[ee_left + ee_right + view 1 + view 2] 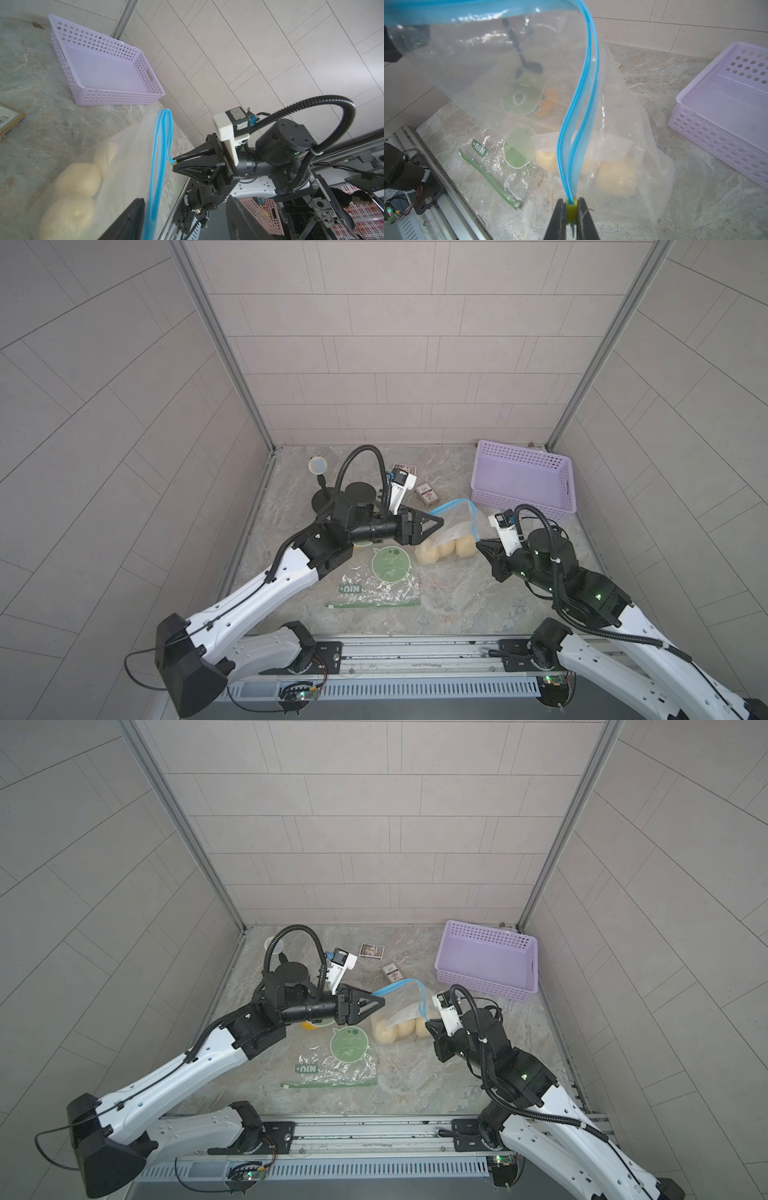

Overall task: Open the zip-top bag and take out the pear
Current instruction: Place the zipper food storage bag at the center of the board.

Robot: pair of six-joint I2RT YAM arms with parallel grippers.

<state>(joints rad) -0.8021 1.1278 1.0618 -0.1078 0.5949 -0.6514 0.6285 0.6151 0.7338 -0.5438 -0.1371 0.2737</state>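
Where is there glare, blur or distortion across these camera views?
Right wrist view: bright glare streaks the zip-top bag, and its blue strip blurs near the lens. Left wrist view: hazy film softens the pale fruit. Both top views: side walls bow.

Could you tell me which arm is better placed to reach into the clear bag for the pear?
Probably the left arm: the left tool stands open at the rim of the clear plastic bag with the blue zip, while the right tool is shut on the zip's yellow-green slider.
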